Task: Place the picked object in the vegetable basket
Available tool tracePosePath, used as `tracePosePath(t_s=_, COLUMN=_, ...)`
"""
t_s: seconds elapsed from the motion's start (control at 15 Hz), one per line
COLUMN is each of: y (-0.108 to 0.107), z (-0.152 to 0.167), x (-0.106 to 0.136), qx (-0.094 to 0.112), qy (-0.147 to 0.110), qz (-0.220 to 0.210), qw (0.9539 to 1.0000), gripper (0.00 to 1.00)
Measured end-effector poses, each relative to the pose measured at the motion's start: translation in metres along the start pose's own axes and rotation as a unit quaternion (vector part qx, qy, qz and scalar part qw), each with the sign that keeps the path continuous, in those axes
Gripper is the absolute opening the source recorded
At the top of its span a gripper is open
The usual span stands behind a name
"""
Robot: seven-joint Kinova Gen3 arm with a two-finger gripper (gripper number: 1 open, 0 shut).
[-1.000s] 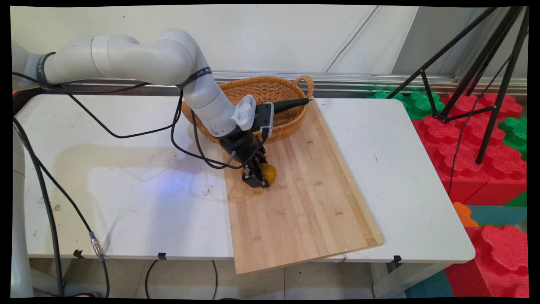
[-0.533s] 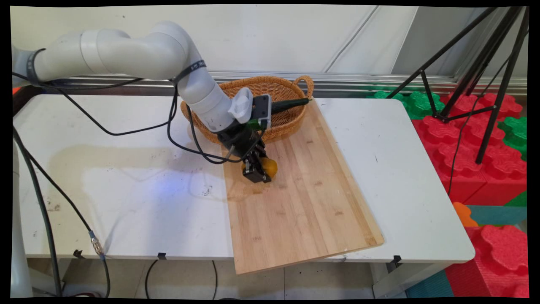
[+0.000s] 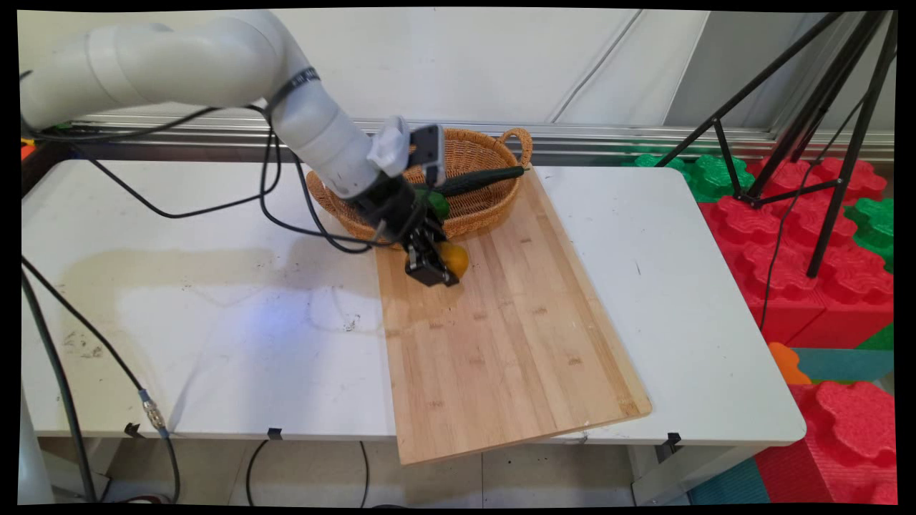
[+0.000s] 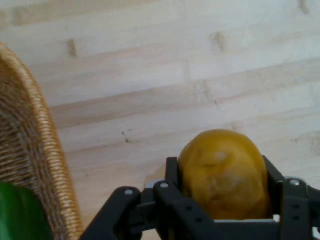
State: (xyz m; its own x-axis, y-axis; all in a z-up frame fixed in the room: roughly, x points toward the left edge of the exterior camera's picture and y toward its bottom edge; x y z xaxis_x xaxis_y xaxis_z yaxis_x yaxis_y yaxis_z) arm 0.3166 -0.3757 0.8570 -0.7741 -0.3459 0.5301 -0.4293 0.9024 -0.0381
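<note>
My gripper [image 3: 434, 263] is shut on a yellow-orange potato-like fruit [image 3: 454, 259] and holds it a little above the wooden cutting board [image 3: 501, 336], close to the front rim of the wicker basket [image 3: 472, 154]. In the hand view the fruit [image 4: 223, 173] sits clamped between the two black fingers [image 4: 172, 175], with the board [image 4: 150, 75] below and the basket's rim [image 4: 45, 150] at the left. A dark green cucumber [image 3: 479, 179] lies across the basket, and a green vegetable [image 3: 436, 204] sits inside it, also seen in the hand view's lower left corner [image 4: 20, 215].
The board overhangs the white table's [image 3: 215, 322] near edge. Black cables [image 3: 286, 207] hang from the arm over the table's left half. A black tripod [image 3: 809, 129] and red and green foam blocks [image 3: 801, 236] stand to the right, off the table.
The gripper has risen and moved back towards the basket with the fruit held in it. The fruit has left the board's surface.
</note>
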Motion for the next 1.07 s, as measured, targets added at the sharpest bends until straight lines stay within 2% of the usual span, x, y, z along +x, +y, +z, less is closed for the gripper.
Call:
tracePosePath(t_s=0.47, y=-0.009, z=-0.046, x=-0.003, qx=0.015, qy=0.041, qz=-0.028, qw=0.9986, gripper=0.0)
tracePosePath(t_s=0.8, y=-0.028, z=-0.082, x=-0.009, qx=0.041, qy=0.074, qz=-0.062, qw=0.9945, gripper=0.0)
tracePosePath(t_s=1.07, y=-0.05, z=-0.106, x=-0.017, qx=0.07, qy=0.092, qz=-0.092, qw=0.9891, gripper=0.0)
